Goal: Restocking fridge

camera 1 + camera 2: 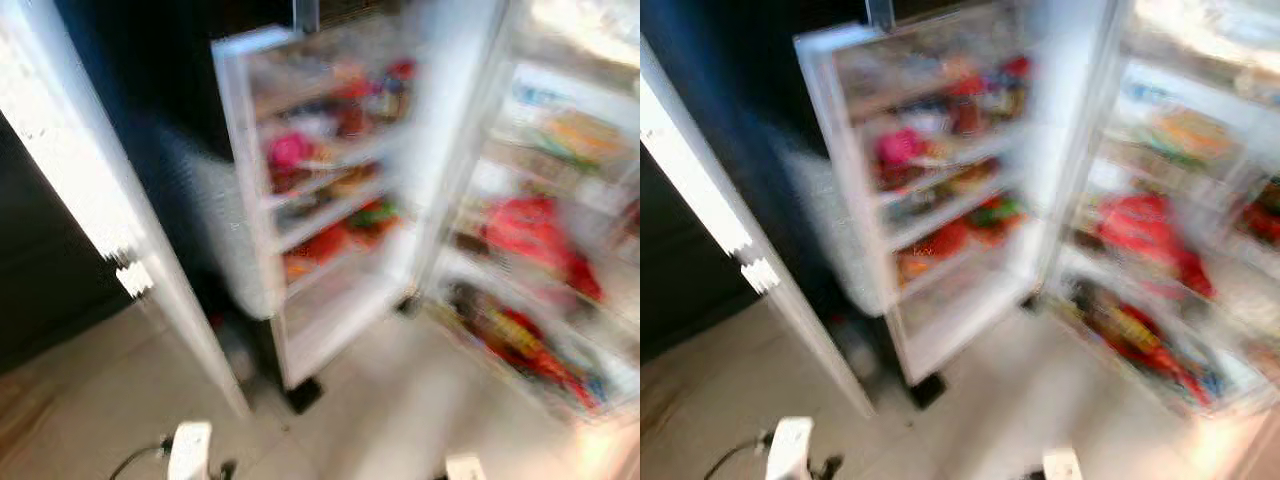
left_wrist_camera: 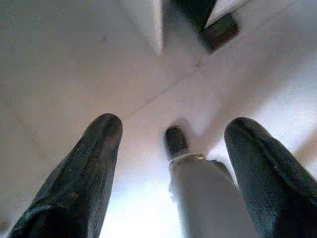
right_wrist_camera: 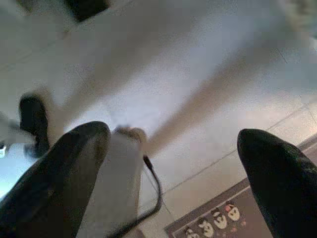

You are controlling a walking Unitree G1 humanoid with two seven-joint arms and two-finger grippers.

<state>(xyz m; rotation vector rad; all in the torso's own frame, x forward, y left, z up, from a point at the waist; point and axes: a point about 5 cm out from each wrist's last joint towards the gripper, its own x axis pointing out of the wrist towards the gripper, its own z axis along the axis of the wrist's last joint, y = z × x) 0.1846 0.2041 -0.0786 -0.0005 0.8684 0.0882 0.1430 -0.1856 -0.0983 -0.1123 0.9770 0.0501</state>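
Left end effector [image 2: 171,144] hangs low over the floor [image 2: 74,59], fingers [image 2: 81,178] spread wide apart, nothing between them. Beyond it a grey leg and dark foot [image 2: 176,141] on pale tiles, and farther off a white door edge [image 2: 148,20] with a dark block [image 2: 220,32] beside it.

Right end effector [image 3: 173,148] also points at the floor, fingers [image 3: 59,173] wide apart, empty. Between them a pale leg [image 3: 116,183] with a black cable [image 3: 156,193] running along it; a dark foot [image 3: 33,124] to one side; a dark mat [image 3: 218,220] with small printed figures at the frame edge.

Head views heavily blurred. Fridge [image 1: 540,250] stands ahead, near centre, open, shelves packed with red, orange and green packs; items too smeared to name. Its door [image 1: 320,190] swings out at the right, door shelves full: a red item [image 1: 290,150], red and yellow ones lower. A white panel [image 1: 90,190] slants across the left, dark behind it. Pale tiled floor near; arm tops [image 1: 190,450] at the near edge.
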